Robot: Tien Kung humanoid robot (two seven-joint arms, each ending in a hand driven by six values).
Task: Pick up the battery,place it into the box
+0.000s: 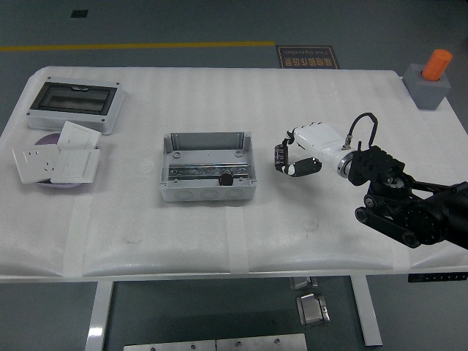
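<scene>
The battery (278, 158) is a small black cylinder, pinched between the fingers of my right hand (291, 156). That hand is white with dark fingertips and reaches in from the right on a black arm (409, 205). It holds the battery a little above the table, just right of the box. The box (208, 168) is an open grey enclosure at the table's middle, with a metal rail and a small black part (226, 178) inside. The left arm is out of view.
A grey enclosure with a dark window (73, 106) stands at the back left. White socket plates (55, 161) lie on a purple disc at the left. A grey block with an orange cylinder (431, 79) stands at the back right corner.
</scene>
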